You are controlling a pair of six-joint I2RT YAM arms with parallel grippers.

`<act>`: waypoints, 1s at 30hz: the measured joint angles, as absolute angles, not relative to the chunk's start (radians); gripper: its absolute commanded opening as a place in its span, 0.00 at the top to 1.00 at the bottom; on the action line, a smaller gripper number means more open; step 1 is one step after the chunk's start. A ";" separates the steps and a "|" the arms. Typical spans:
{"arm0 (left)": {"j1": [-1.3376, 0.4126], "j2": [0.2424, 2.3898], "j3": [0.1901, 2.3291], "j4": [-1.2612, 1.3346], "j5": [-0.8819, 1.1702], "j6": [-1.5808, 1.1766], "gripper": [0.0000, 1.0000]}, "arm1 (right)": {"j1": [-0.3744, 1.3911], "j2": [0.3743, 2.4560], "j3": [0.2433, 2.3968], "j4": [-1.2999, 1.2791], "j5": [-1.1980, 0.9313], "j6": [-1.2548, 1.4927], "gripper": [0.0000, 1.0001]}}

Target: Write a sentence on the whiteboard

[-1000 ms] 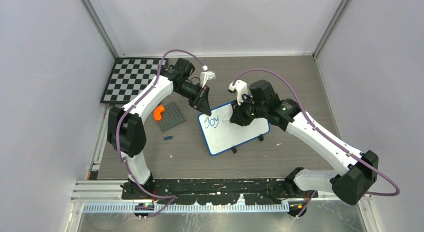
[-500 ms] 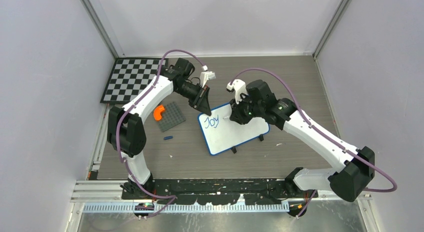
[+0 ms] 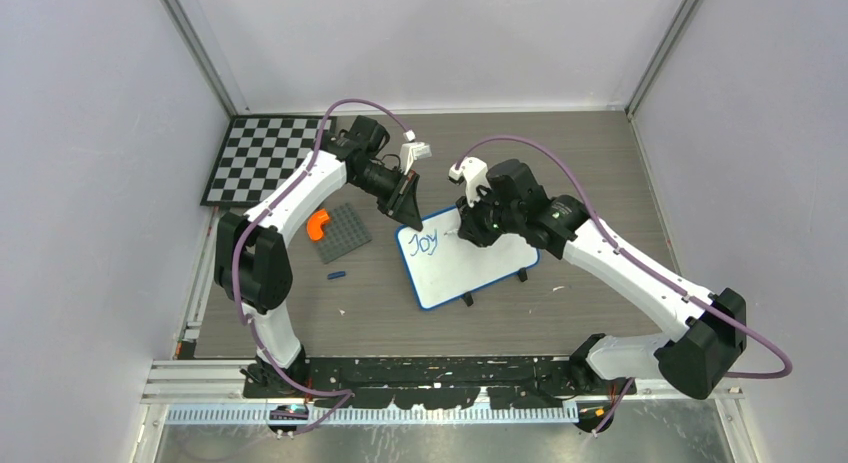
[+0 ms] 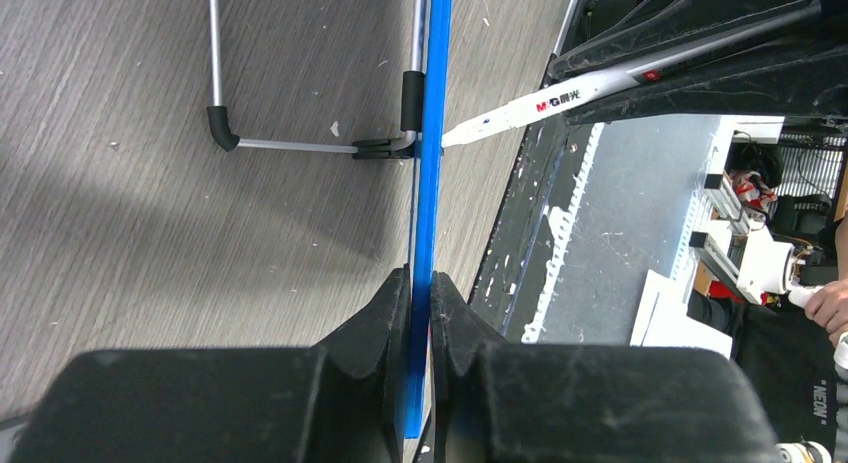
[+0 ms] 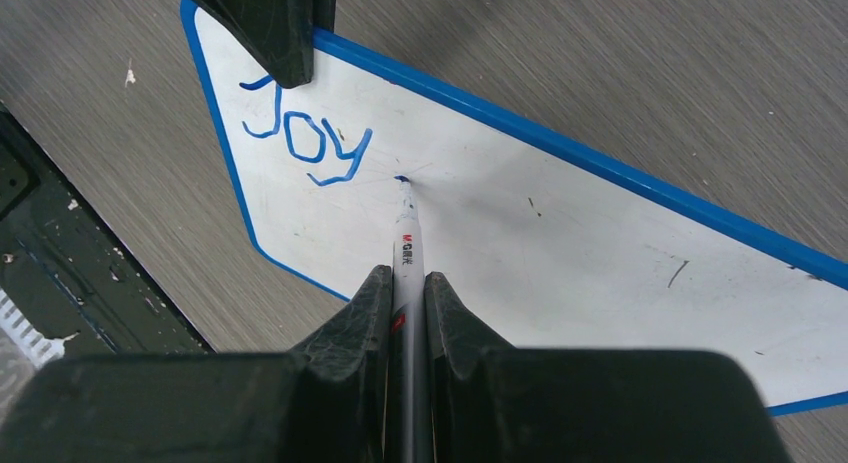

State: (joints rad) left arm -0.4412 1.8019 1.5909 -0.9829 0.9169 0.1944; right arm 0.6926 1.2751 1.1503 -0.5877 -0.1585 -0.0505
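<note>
On the whiteboard (image 5: pixel 560 243) edge, left pincer (image 4: pixel 420 280) clamped; right pincer (image 5: pixel 405 283) clamped around marker (image 5: pixel 406 228), "JOY" on the board alongside.

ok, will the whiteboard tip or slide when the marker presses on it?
Probably tippy alone: the whiteboard props on a thin wire stand. Likely stiff, since its blue frame runs straight. With the left gripper clamping its edge, marker pressure shouldn't shift it much.

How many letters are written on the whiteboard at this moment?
3, in one row on the whiteboard, near the end clamped by the left gripper: J closest to that gripper, O in the middle, Y nearest the marker tip. None seems hidden.
</note>
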 measured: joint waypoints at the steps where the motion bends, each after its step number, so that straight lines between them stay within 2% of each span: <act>1: -0.441 1.802 1.591 -0.982 0.917 0.194 1.00 | 0.693 1.275 1.150 -0.587 -0.154 -0.051 1.00; 30: -0.441 1.802 1.591 -0.980 0.912 0.195 1.00 | 0.701 1.263 1.148 -0.598 -0.106 -0.076 1.00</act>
